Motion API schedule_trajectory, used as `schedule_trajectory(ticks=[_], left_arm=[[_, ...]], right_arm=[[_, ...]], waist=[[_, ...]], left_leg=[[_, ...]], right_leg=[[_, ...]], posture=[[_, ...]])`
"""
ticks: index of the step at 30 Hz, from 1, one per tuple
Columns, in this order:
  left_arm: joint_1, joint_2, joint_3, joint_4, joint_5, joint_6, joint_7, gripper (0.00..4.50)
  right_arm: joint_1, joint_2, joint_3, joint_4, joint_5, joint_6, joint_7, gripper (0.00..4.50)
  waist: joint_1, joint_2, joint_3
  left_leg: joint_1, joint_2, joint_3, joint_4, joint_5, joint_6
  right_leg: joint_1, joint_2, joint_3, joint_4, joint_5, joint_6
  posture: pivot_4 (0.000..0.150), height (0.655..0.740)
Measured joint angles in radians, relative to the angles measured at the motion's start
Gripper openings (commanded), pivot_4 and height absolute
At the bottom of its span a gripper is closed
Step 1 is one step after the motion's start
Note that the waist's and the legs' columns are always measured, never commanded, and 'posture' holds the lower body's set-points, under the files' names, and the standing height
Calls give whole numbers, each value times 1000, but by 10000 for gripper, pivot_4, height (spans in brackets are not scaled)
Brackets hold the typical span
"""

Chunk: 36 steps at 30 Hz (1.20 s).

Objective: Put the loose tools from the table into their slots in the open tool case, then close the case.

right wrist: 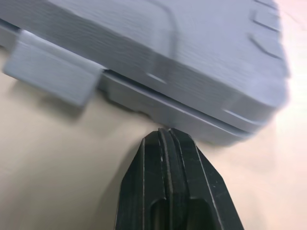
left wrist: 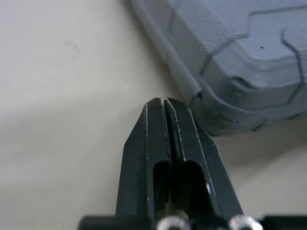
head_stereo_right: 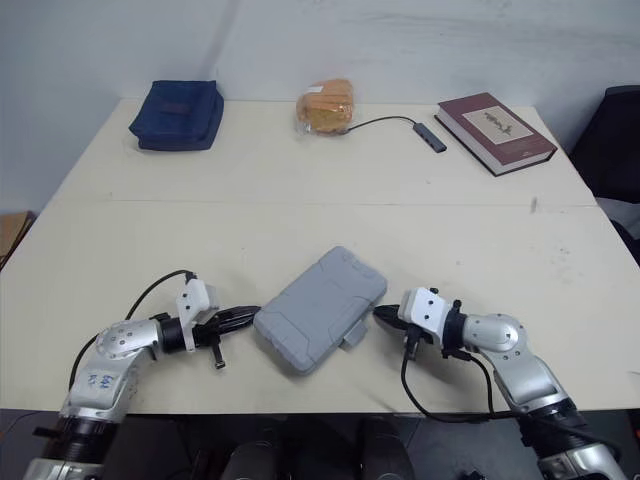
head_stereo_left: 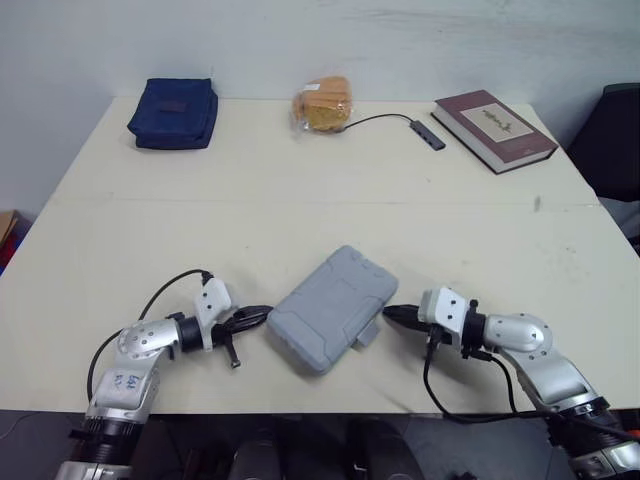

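The grey tool case (head_stereo_left: 330, 305) lies closed on the table near the front edge, turned at an angle. One latch flap (head_stereo_left: 368, 335) sticks out loose on its right side. My left gripper (head_stereo_left: 262, 314) is shut, its tips at the case's left corner (left wrist: 201, 98). My right gripper (head_stereo_left: 390, 313) is shut too, its tips just off the case's right edge (right wrist: 192, 112), beside the latch flap (right wrist: 50, 72). Neither holds anything. No loose tools lie on the table.
At the back of the table (head_stereo_left: 300, 200) sit a dark blue pouch (head_stereo_left: 173, 112), a bag of bread (head_stereo_left: 322, 104), a black adapter on a cable (head_stereo_left: 425, 133) and a maroon book (head_stereo_left: 494, 129). A dark chair (head_stereo_left: 615, 140) stands at the far right.
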<state>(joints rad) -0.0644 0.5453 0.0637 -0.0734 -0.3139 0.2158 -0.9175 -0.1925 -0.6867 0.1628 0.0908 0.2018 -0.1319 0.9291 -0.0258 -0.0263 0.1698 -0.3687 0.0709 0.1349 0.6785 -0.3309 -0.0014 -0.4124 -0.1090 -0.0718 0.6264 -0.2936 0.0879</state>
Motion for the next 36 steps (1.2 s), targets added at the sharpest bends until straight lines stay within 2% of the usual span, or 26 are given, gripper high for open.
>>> schedule_trajectory(ticks=[3, 6, 9, 13, 18, 24, 36], left_arm=[[42, 79, 0, -74, -6, 36, -24, 338], [22, 90, 13, -129, -63, 86, -39, 338], [-111, 92, 21, -191, -185, 175, -69, 338], [-251, 108, -43, -260, -243, 281, -95, 338], [-402, 28, -256, -158, -113, 253, -99, 338], [-496, -54, -423, 51, 129, 36, -76, 338], [-477, -57, -448, 45, 164, 14, -98, 338]], right_arm=[[46, -4, -53, -2, 34, -2, 25, 0], [122, -14, -113, -31, 58, -32, 43, 0], [230, -28, -215, -106, 97, -78, 41, 0], [303, -35, -224, -273, 146, -55, 59, 0], [367, -17, -130, -419, 150, 24, 60, 0], [308, 46, -81, -415, 67, 46, -12, 0], [257, 65, -8, -354, -13, 54, -18, 0]], waist=[[2, 2, 2], [8, 8, 4], [26, 11, 7], [20, 13, 6], [23, 13, 7], [26, 12, 7], [25, 13, 5]], left_leg=[[-1, -1, -2, -1, 0, 0], [-2, -3, -3, -1, 0, 1], [-3, -4, -3, -1, 1, 1], [0, -6, -1, -2, 3, -5], [0, -5, -1, 0, 4, -6], [-2, -5, -1, 0, 4, -6], [0, -5, -1, 2, 0, 0]], right_leg=[[0, -1, -2, -1, 0, -1], [0, -3, -3, -1, 0, -1], [0, -2, -4, 0, 0, 0], [2, 7, -1, -2, 0, 1], [1, 13, 1, -1, 0, 1], [-1, 13, 1, -2, 0, 1], [2, 13, 1, -2, 0, 1]], posture=[[1500, 7400], [1500, 7400], [1500, 7400], [1500, 7400], [1500, 7400], [1500, 7400], [1500, 7400]])
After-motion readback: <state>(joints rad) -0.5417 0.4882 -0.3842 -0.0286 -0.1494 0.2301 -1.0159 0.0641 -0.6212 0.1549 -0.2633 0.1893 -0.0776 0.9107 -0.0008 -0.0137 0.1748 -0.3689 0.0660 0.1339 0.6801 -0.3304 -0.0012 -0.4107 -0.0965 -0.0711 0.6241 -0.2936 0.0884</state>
